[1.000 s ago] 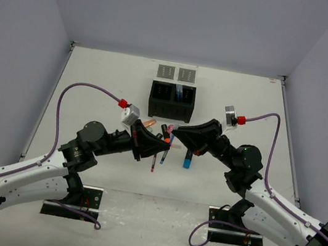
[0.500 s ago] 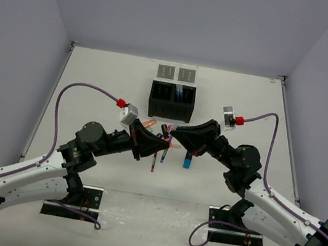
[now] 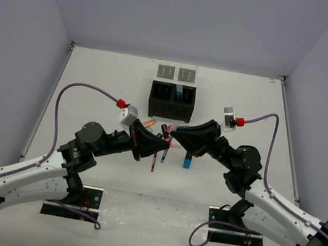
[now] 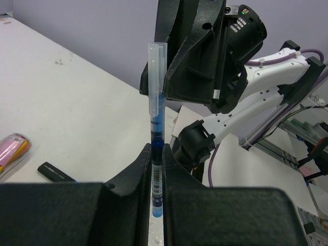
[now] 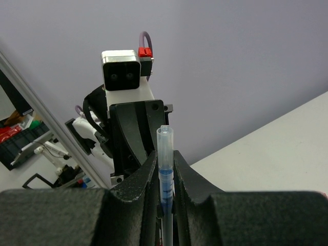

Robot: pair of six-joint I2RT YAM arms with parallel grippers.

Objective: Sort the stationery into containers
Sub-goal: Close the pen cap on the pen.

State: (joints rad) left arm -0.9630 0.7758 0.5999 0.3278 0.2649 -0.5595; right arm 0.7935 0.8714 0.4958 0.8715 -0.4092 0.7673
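A blue pen [image 4: 155, 128] with a clear cap stands upright between both grippers above the table's middle. My left gripper [image 4: 156, 154] is shut on its barrel, by the barcode label. My right gripper [image 5: 165, 159] faces it tip to tip and has its fingers slightly open at the same pen's cap. In the top view the left gripper [image 3: 162, 140] and right gripper [image 3: 175, 132] meet over loose stationery: a red pen [image 3: 154, 162], a blue highlighter [image 3: 187, 160] and a pink-gold tube [image 3: 149, 122]. The black two-compartment box [image 3: 172, 100] stands behind, with a blue item [image 3: 179, 92] in it.
Two small grey dotted trays [image 3: 167, 72] [image 3: 186, 75] lie behind the box. A pink highlighter [image 4: 13, 148] and a black marker [image 4: 56, 172] lie on the table to the left of my left gripper. Grey walls enclose the table on three sides.
Both arms stay almost where they were, tip to tip with the pen between them. The left wrist has crept slightly upward.
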